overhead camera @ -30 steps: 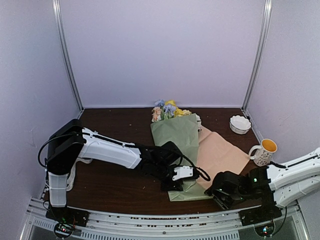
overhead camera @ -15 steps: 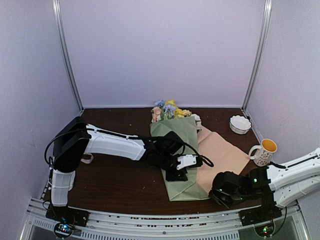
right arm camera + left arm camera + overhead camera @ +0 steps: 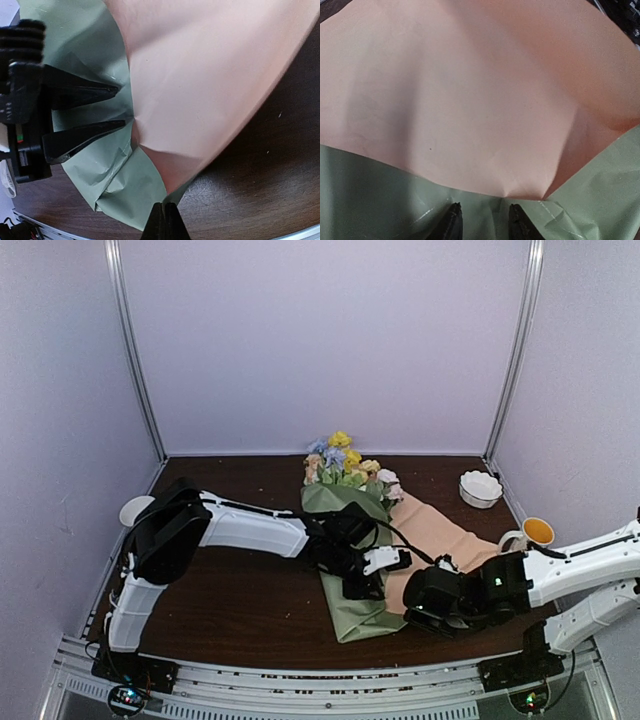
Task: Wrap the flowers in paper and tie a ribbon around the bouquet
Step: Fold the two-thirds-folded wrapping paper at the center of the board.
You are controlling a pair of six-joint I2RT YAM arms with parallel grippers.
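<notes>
The flowers (image 3: 343, 465) lie at the back of the table, their stems hidden under the paper. A sage green flap of the paper (image 3: 352, 525) is folded over them, and its tan side (image 3: 447, 540) spreads to the right. My left gripper (image 3: 372, 576) rests on the green flap, its fingers apart (image 3: 484, 221) with the tips at the fold where tan meets green (image 3: 121, 106). My right gripper (image 3: 165, 209) is shut on the paper's near edge, which curls up off the table (image 3: 420, 602). The ribbon is out of view.
A white scalloped bowl (image 3: 480, 487) stands at the back right. A spotted mug with a yellow inside (image 3: 531, 536) is beside the right arm. A white round object (image 3: 133, 510) sits behind the left arm's shoulder. Dark wood table (image 3: 260, 185) shows right of the paper.
My right gripper has shut on the paper's near edge and moved left and away with it, lifting the tan flap. The left gripper slid back along the green fold. The blooms tipped up.
</notes>
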